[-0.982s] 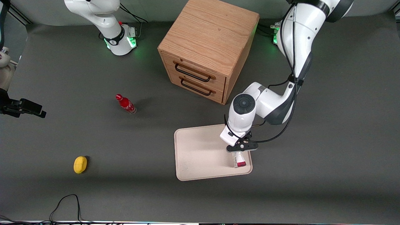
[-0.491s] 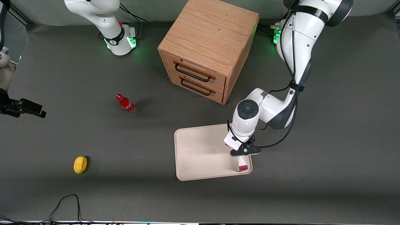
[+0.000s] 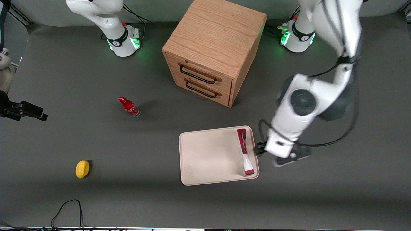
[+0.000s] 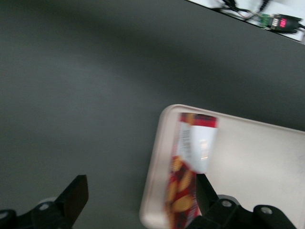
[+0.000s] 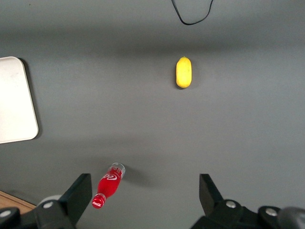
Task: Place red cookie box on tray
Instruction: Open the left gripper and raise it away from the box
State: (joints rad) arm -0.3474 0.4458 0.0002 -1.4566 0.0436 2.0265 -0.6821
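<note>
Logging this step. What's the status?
Pincer open, empty, off the tray's edge. Red cookie box lying on tray along that edge. Nothing in the way.

Dark grey table [image 5: 143,119] seen from above. Small yellow oval object [image 5: 183,72] lying alone, near a loop of black cable [image 5: 190,14] at the table's near edge. Small red bottle [image 5: 108,185] with white lettering, farther from the front camera, well apart from the yellow object. Rounded corner of the cream-white tray [image 5: 16,102] toward the working arm's end, bare where visible. Sliver of wooden cabinet [image 5: 9,202] near the bottle.
</note>
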